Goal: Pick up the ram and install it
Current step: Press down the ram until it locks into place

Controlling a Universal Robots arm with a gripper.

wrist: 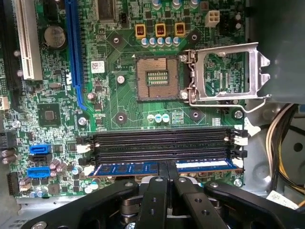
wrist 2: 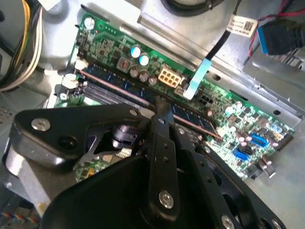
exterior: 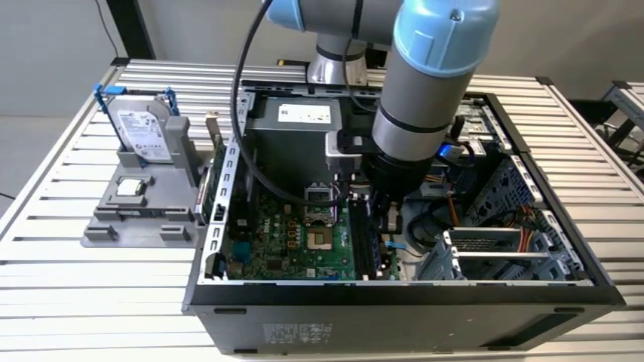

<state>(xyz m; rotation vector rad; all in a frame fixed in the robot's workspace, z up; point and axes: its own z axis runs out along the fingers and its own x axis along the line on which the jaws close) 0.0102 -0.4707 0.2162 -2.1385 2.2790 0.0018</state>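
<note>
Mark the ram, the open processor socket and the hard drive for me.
ram (wrist: 126, 168), first wrist view, blue labelled face.
processor socket (wrist: 157, 78), first wrist view, its contact field.
hard drive (exterior: 140, 125), exterior view, its white label.

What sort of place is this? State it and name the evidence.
Likely a robotics test bench for computer assembly: an open computer case sits on a slatted metal table, a grey fixture holds spare parts, and the claw holds the ram at the motherboard slots.

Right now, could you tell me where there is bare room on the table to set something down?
The slatted table is bare in front of the grey holder, at the exterior view's left, and along its right edge past the computer case. Inside the case it is crowded: the gripper sits at the ram.
</note>
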